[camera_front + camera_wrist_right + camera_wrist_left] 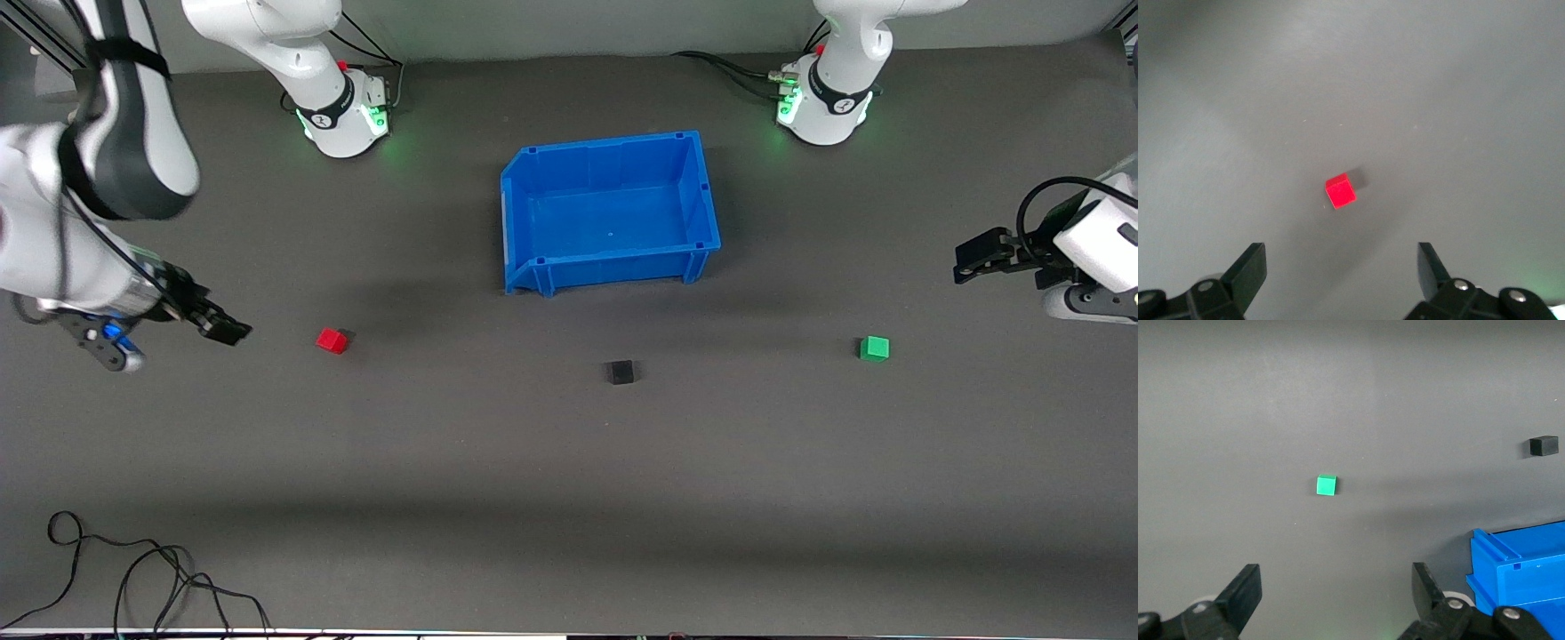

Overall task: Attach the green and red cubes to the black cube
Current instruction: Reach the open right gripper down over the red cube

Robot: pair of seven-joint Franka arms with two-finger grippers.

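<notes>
The black cube [621,372] [1543,445] sits on the grey mat, nearer to the front camera than the blue bin. Toward the right arm's end lies the red cube [332,340] [1340,191]; toward the left arm's end lies the green cube [874,348] [1327,485]. All three cubes stand apart from one another. My right gripper [224,327] [1341,267] hangs open and empty above the mat beside the red cube. My left gripper [973,258] [1337,590] hangs open and empty above the mat at the left arm's end, short of the green cube.
An open blue bin [524,209] [1518,570] stands between the two arm bases [342,116] [822,107] and holds nothing. Loose black cables [133,578] lie at the mat's front corner on the right arm's end.
</notes>
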